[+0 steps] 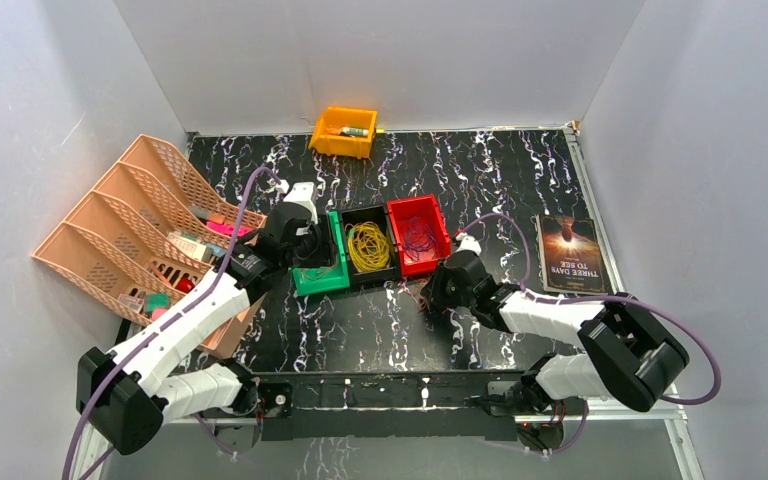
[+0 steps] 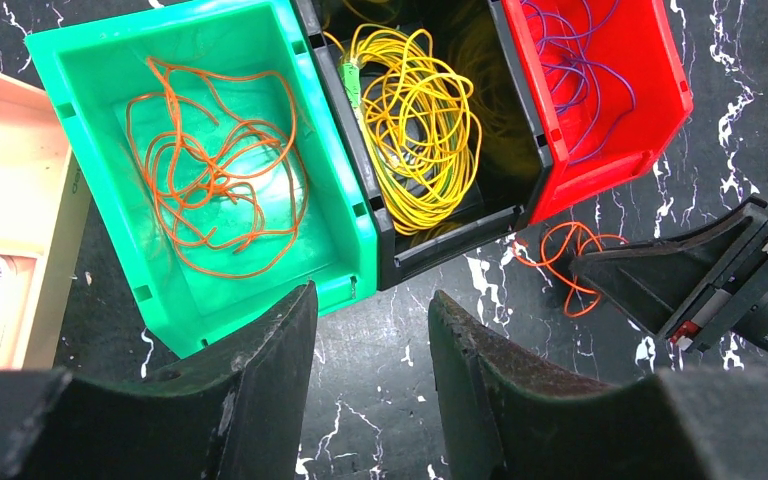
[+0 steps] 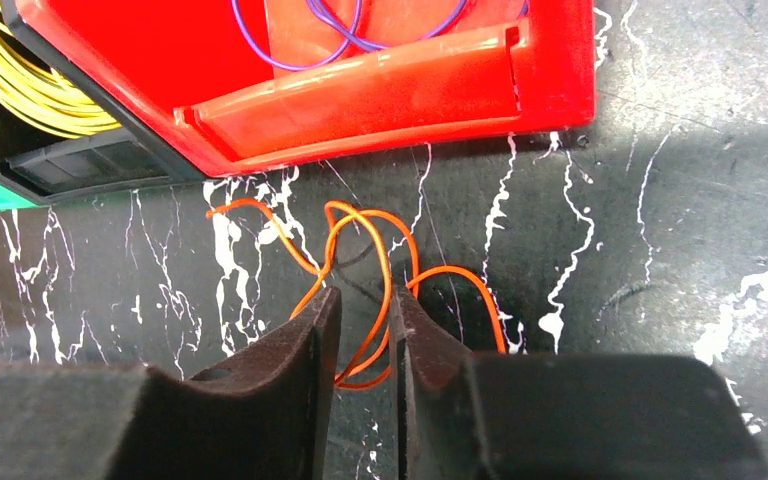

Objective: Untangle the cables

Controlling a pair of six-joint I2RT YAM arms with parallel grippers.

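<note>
Right jaws are closing on a thin orange wire loop (image 3: 373, 215) beside a red plastic bin's (image 3: 360, 95) front edge; left jaws are spread.

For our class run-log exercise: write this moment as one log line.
left gripper: open, by green bin | right gripper: closing on loose orange cable | place: table before red bin

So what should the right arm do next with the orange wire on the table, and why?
Probably finish closing, then lift slightly: the right gripper is still closing on the thin orange wire loop, which lies on the black marbled table before the red plastic bin; the green plastic bin holds matching orange wire.
</note>
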